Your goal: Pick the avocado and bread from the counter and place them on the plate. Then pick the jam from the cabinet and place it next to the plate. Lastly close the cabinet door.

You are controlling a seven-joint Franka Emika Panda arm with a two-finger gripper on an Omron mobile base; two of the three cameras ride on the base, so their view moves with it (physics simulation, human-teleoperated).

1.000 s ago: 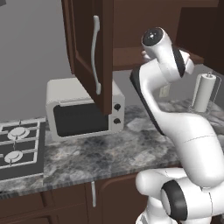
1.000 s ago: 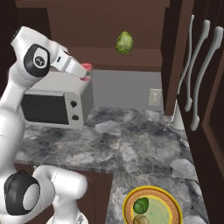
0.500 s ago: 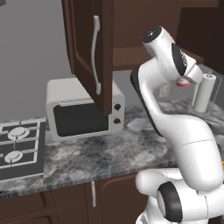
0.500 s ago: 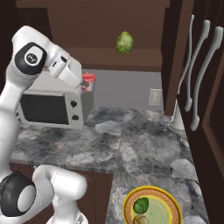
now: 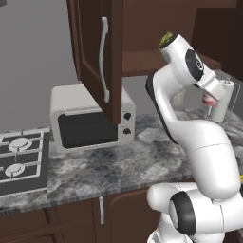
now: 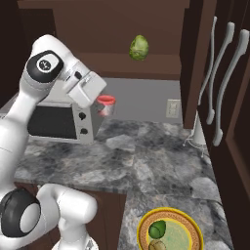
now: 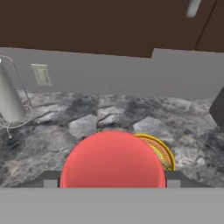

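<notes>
My gripper (image 6: 105,105) is shut on the jam (image 6: 105,102), a small red jar held in the air above the grey marbled counter (image 6: 146,161), in front of the open cabinet. In the hand view the jam's red top (image 7: 112,159) sits between my fingers, with the plate's rim (image 7: 164,153) showing beyond it. The plate (image 6: 193,226) lies at the counter's near edge and holds the dark green avocado (image 6: 157,229) and the brown bread (image 6: 157,245). In the left base view the jam (image 5: 208,99) hangs under my wrist. The cabinet door (image 5: 97,52) stands swung open.
A pale green leafy ball (image 6: 139,47) rests on the cabinet shelf. A white microwave (image 5: 90,121) stands at the back left with a stove (image 5: 21,161) beside it. A paper towel holder (image 6: 199,132) stands near the tall doors (image 6: 229,88) on the right.
My arm has carried the jam away from the cabinet shelf, down and to the right, lower over the counter. The plate, avocado and bread have stayed put.
</notes>
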